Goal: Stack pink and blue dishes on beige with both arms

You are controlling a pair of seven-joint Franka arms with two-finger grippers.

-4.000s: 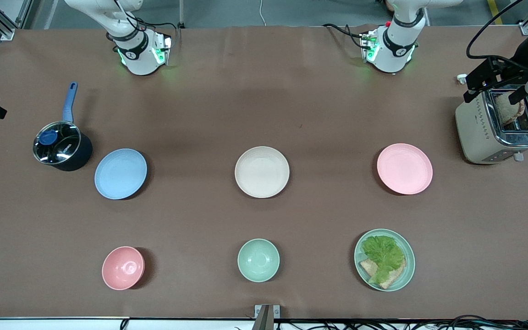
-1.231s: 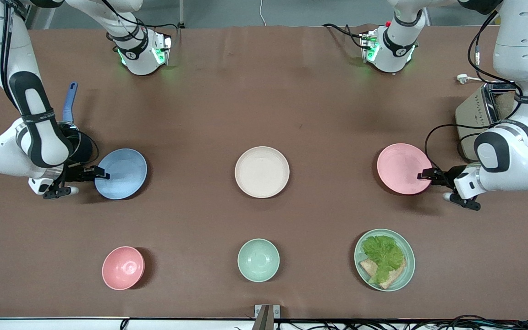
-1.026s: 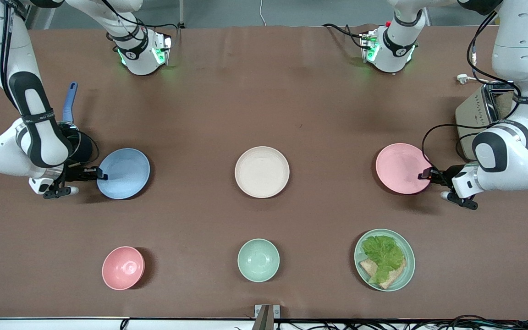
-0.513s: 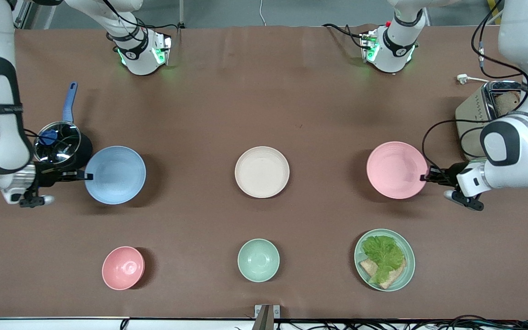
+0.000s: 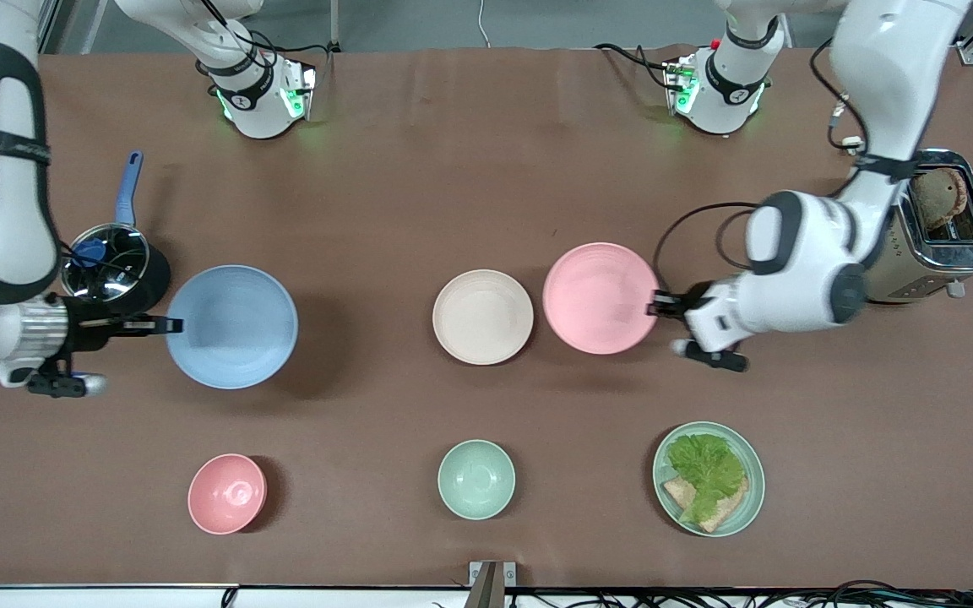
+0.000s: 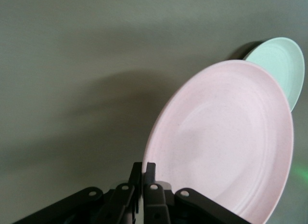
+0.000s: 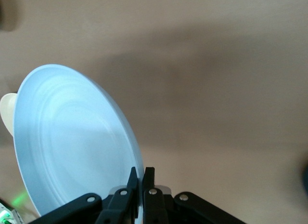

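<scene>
The beige plate (image 5: 482,317) lies flat at the middle of the table. My left gripper (image 5: 655,306) is shut on the rim of the pale pink plate (image 5: 600,297) and holds it in the air just beside the beige plate, toward the left arm's end. The left wrist view shows the left gripper (image 6: 143,165) pinching the pink plate (image 6: 226,142) at its edge. My right gripper (image 5: 170,323) is shut on the rim of the pale blue plate (image 5: 231,326), raised over the table toward the right arm's end. In the right wrist view the right gripper (image 7: 143,172) clamps the blue plate (image 7: 72,147).
A lidded saucepan (image 5: 111,270) with a blue handle stands close to the right gripper. A toaster (image 5: 943,228) sits at the left arm's end. Nearer the camera stand a pink bowl (image 5: 227,493), a mint-green bowl (image 5: 476,479) and a mint-green plate (image 5: 747,510) with lettuce and bread.
Both grippers closed on the plate rims and lifted the plates. The pink plate has travelled to just beside the beige plate. The blue plate has risen and shifted slightly toward the middle.
</scene>
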